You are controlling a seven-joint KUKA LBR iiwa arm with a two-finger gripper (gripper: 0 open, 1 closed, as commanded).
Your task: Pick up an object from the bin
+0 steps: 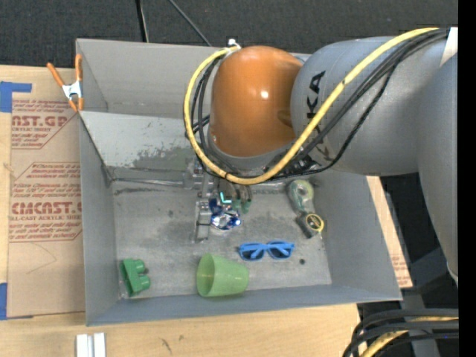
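My gripper (220, 216) hangs under the arm's orange cover, low over the middle of the bin floor. Its fingers stand open, one grey finger (201, 223) at the left and a darker one at the right. Between them on the floor lies a small shiny blue and silver thing (225, 219); I cannot tell whether the fingers touch it. A pair of blue sunglasses (266, 251) lies just to the lower right. A light green cup (221, 276) lies on its side below the gripper.
A green block (134, 276) sits in the front left corner. At the right lie a pale green roundish thing (300, 193) and a yellow and black one (313, 224). The arm covers the bin's back right.
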